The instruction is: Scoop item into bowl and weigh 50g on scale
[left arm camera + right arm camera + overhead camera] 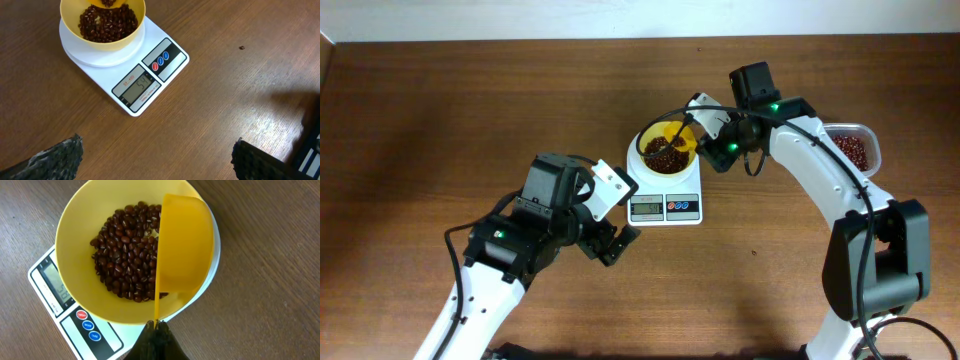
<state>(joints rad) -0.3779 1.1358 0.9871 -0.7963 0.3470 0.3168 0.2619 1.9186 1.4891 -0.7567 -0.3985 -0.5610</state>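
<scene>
Several beans point(125, 255) too many seem to sit in the bowl point(75, 245) on the scale point(150, 75), centre frame, so skim some out slowly with the scoop point(185, 245) your right tool point(156, 330) grips fully closed; your left tool point(157, 160) gapes empty.

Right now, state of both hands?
Left hand: open, empty.
Right hand: shut on the small yellow plastic measuring scoop.

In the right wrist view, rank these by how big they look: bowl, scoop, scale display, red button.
Largest to smallest:
1. bowl
2. scoop, which is held nearer the camera, so it looks larger than it really is
3. scale display
4. red button
</scene>
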